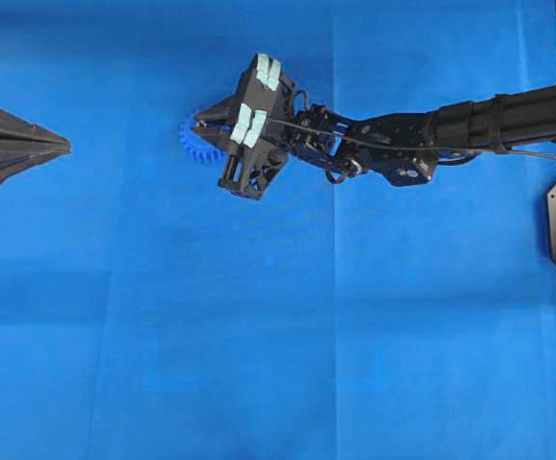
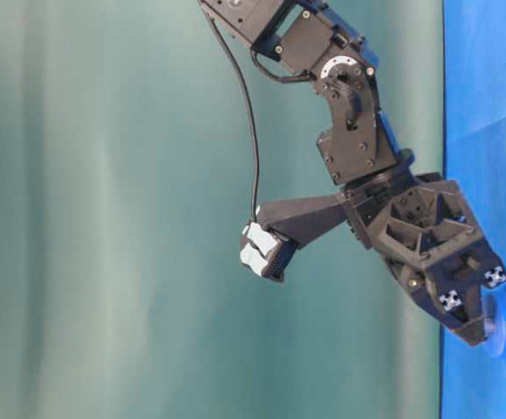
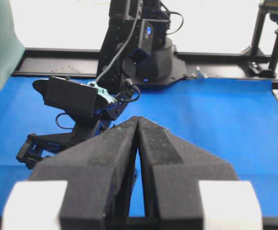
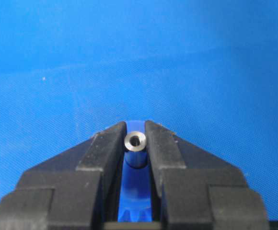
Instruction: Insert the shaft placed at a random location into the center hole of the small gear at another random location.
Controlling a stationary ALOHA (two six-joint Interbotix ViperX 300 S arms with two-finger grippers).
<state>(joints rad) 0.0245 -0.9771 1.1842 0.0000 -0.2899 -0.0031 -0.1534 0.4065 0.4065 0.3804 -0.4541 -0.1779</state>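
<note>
Shaft insertion looks like it's mid-attempt, I'd guess. Blue cloth-covered tabletop underneath, right hand pinching the small silvery metal shaft upright at its fingertips, presumably to line it up. Bright blue toothed plastic gear sits directly below that hand, mostly hidden, centre hole not visible. Left hand is closed on nothing, parked well away.

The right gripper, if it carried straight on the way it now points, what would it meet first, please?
Most likely the small gear. The right gripper holds the shaft between its fingertips, pointing mostly sideways and slightly down, and the blue gear shows directly beneath it. Whether the shaft already touches it is unclear.
</note>
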